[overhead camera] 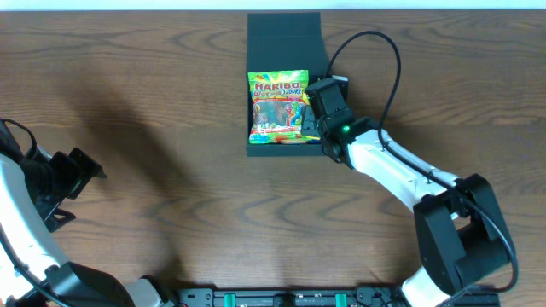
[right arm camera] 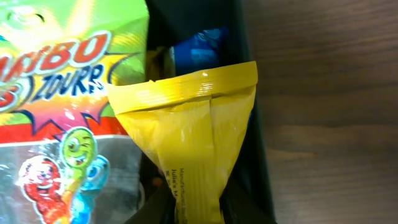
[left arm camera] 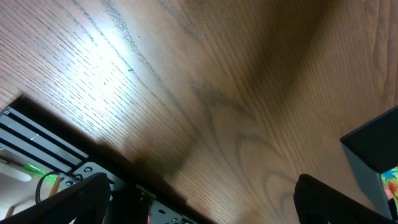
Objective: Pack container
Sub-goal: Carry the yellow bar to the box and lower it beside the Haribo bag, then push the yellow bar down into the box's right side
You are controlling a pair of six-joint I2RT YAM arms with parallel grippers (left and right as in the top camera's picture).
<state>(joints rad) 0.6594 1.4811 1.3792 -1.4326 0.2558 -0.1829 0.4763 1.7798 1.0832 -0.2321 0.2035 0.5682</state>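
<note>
**Left.** The left hand [overhead camera: 78, 173] sits at the near-left edge of the brown wood-grain bench [overhead camera: 153, 102], well apart from the work. Its wrist view shows the fingers [left arm camera: 81, 196] spread wide with nothing between them. It plays no part in the step in hand.

**Centre.** The dark teal-black, shallow square cardboard container [overhead camera: 287, 152] lies at the far middle of the bench. Its hinged flap lid [overhead camera: 284, 30] is folded back flat, away from the robot. A green-and-yellow plastic gummy bag [overhead camera: 278, 107] lies inside and covers the left and middle of the floor.

**Right.** The right hand [overhead camera: 319, 111] is over the container's right-hand strip. Its wrist view shows a glossy yellow foil packet [right arm camera: 189, 143] whose lower end gathers to a pinch at the hand, so I judge the hand clamped on it. The packet's sealed top edge overlaps the gummy bag's right edge. A blue packet [right arm camera: 200, 50] lies beyond it in the same strip. Whether the yellow packet rests on the floor cannot be told.

**Assessment.** The step appears to be seating the yellow packet in the narrow gap between the gummy bag and the right wall [right arm camera: 258, 149].
- Keep the packet's length in line with that strip.
- Ease it off the gummy bag's edge; if it rides up there, it may stop the lid from closing flat.
- Lower it until the container takes its weight, and only then part the fingers.
- Avoid pushing sideways on the wall, since a light cardboard box is likely to slide on smooth wood.
- Lift straight up afterwards so the foil is not dragged out.
</note>
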